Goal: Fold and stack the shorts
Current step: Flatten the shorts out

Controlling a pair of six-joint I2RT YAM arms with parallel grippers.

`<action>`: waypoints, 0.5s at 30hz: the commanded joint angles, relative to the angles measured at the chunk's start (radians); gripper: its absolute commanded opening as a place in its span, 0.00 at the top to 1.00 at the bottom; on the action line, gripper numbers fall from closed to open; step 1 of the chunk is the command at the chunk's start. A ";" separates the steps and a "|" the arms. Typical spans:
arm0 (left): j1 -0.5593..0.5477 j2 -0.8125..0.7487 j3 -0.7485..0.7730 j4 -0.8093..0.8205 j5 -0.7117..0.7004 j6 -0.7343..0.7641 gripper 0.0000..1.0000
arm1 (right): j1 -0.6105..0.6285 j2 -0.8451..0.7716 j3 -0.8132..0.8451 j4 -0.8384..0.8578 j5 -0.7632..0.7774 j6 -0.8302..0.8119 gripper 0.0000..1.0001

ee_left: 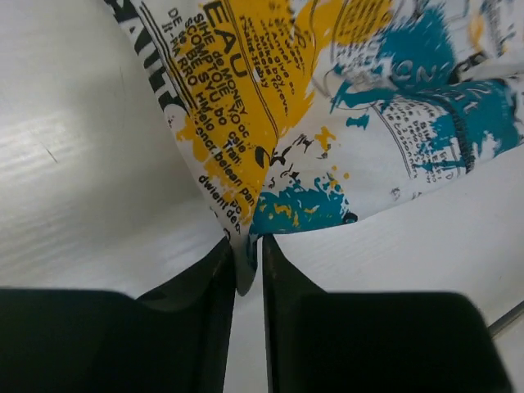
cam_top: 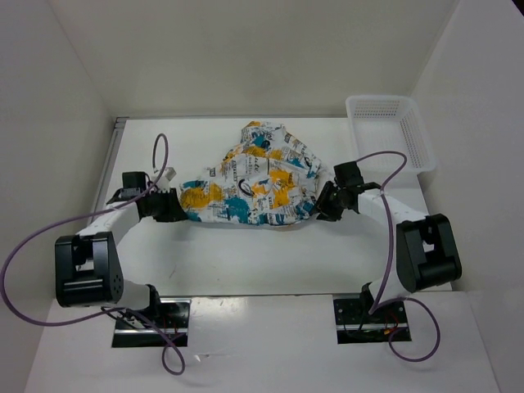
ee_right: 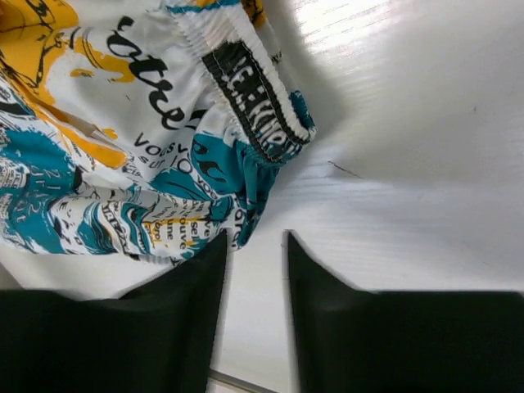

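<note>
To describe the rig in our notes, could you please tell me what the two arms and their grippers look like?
The left arm and right arm have white links and bulky black joint housings. The left gripper and right gripper are black, each with two tapering fingers. Purple cables loop from both.

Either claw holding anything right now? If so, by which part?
Left claw has a corner of the shorts between its jaws; whether it is clamped tight cannot be told. Right claw is open, holding nothing.
</note>
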 commanded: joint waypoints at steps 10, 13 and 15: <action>0.007 -0.235 -0.202 -0.081 0.051 0.004 0.23 | 0.014 -0.006 0.036 0.013 0.053 0.035 0.27; 0.007 -0.264 -0.271 -0.032 0.060 0.004 0.31 | 0.014 0.003 0.057 0.013 0.064 0.035 0.27; 0.007 -0.264 -0.288 0.008 0.060 0.004 0.31 | 0.014 0.012 0.069 0.003 0.076 0.025 0.27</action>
